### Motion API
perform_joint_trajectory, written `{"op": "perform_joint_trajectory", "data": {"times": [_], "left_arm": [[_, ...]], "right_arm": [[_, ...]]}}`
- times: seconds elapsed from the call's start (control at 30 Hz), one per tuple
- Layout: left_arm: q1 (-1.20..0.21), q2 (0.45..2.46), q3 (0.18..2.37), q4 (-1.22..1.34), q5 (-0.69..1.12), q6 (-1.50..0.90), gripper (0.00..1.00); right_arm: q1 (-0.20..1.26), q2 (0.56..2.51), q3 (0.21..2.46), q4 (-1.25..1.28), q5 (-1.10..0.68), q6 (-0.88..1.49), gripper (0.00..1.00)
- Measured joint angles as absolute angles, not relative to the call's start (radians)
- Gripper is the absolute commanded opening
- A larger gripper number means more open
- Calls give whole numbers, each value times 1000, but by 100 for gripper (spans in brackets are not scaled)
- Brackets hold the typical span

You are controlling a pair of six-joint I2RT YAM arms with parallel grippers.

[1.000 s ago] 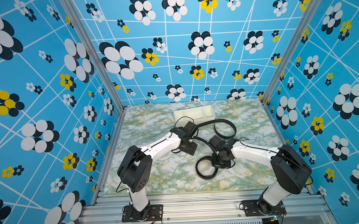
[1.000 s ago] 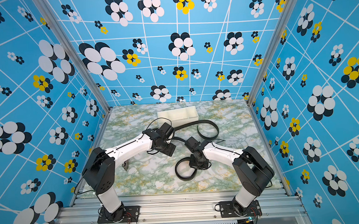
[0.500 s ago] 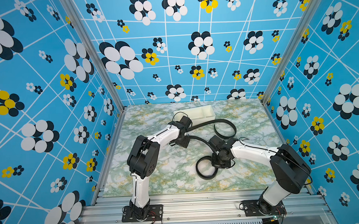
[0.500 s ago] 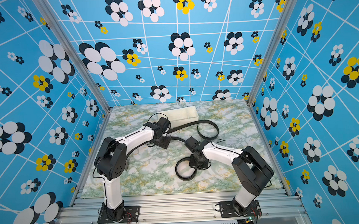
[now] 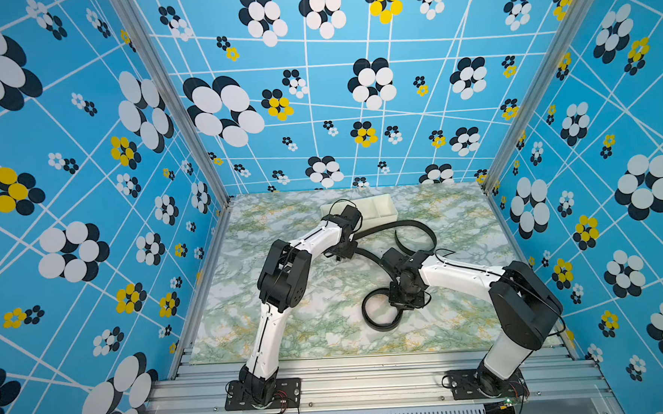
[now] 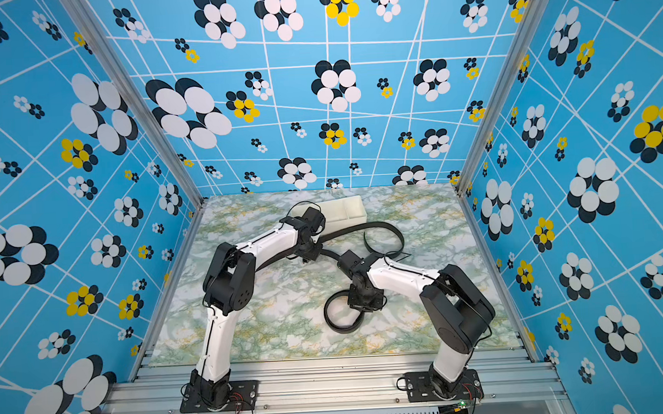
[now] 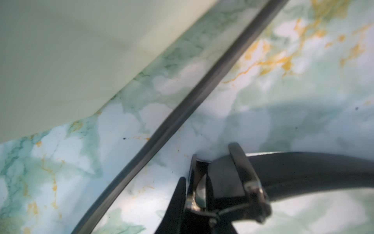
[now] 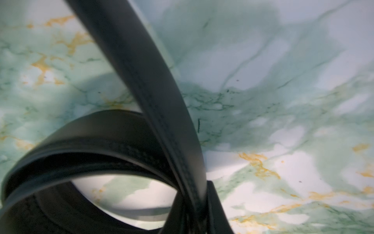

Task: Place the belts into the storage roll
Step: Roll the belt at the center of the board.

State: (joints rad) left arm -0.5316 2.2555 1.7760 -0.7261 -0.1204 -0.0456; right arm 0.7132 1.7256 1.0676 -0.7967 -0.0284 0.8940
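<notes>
Since both belts (image 5: 404, 222) lay loose on the middle of the bench (image 5: 250, 317), outside the storage roll (image 5: 385, 217) at its far edge, each hand gripped one spot. Left hand (image 7: 194, 196) was clamped on the buckle (image 7: 238, 178), and right hand (image 8: 202, 212) was pinched shut on the loop (image 5: 365, 311). Probably held so for coiling to compartment size.

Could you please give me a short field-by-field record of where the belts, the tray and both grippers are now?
left gripper: closed on a belt buckle, near the storage roll
right gripper: closed on the strap of the looped belt
looped belt: loose loop on the table
arced belt: curved on the table before the storage roll
storage roll: by the far wall; visible compartments empty
</notes>
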Motion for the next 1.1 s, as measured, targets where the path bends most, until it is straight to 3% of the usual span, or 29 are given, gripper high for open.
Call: {"op": "perform_joint_trajectory", "data": {"times": [0.27, 0.53, 0.67, 0.8, 1.1], "left_arm": [[-476, 2132, 1586, -710, -112, -60, 5], [-487, 1988, 1383, -730, -97, -115, 5], [-502, 1942, 1321, -726, -96, -143, 5], [-503, 1909, 1273, -714, -94, -161, 5], [-501, 1869, 1226, -665, -51, -165, 5]], "right_arm": [[692, 1757, 1100, -838, -29, 902, 9], [570, 1811, 1169, -879, -30, 921, 12], [560, 1882, 1259, -948, -2, 928, 12], [553, 1916, 1297, -985, 7, 922, 23], [485, 1893, 1223, -913, 20, 894, 24]]}}
